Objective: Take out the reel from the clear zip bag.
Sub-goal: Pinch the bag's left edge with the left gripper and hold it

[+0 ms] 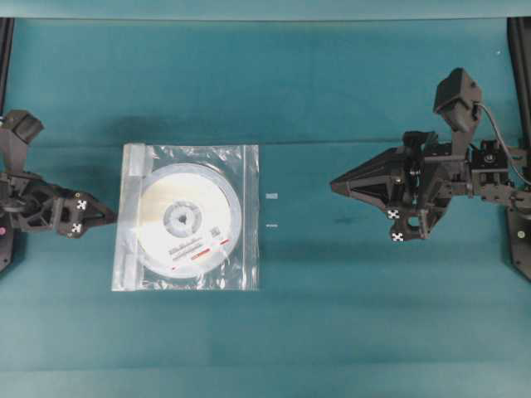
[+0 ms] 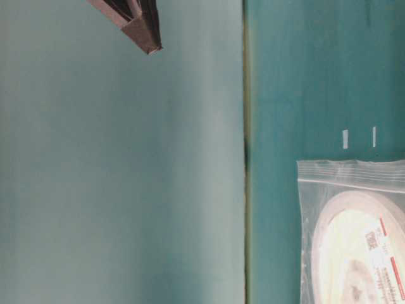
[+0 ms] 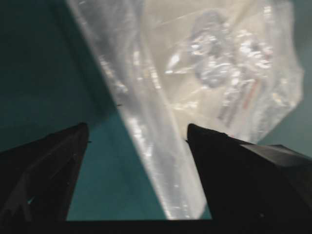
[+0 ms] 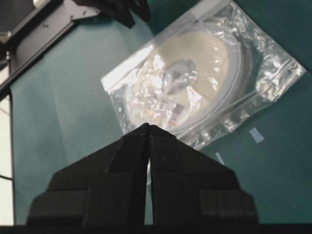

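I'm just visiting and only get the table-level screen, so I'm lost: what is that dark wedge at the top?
Observer: That's the tip of the right gripper. Its jaws are shut, and from overhead it hangs well to the right of the bag, holding nothing.
Visitor: Is there a second gripper?
Observer: Yes, the left gripper, at the bag's far edge. It's open, and its wrist camera shows the bag's edge between its fingers.
Visitor: I only see a slice of the disc. Is it out?
Observer: No. From overhead the whole reel lies inside the bag.
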### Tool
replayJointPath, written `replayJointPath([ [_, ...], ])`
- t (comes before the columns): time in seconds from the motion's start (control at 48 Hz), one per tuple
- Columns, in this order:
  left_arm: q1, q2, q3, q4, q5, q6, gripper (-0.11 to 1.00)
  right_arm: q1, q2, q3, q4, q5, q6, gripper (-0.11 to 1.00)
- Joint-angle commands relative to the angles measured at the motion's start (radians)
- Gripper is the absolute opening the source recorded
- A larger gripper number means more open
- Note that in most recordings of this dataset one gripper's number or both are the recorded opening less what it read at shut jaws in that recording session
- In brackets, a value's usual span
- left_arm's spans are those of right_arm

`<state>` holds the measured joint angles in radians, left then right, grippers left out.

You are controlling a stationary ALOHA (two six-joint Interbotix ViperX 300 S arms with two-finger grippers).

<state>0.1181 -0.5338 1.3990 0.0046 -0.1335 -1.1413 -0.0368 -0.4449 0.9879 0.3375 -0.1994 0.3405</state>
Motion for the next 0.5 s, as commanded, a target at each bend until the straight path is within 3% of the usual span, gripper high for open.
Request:
replayJointPath([
  [0.0,0.003,0.038,-0.015,0.003,-0.021,0.0,0.9,-0.002,-0.003,-0.015,0.002,-0.008,0.008,0.0],
  [0.479,0.003,0.25,-0.067,0.003,-0.175,-0.002,0.9,-0.002,-0.003,-0.014,0.002,-0.009,0.008,0.0],
])
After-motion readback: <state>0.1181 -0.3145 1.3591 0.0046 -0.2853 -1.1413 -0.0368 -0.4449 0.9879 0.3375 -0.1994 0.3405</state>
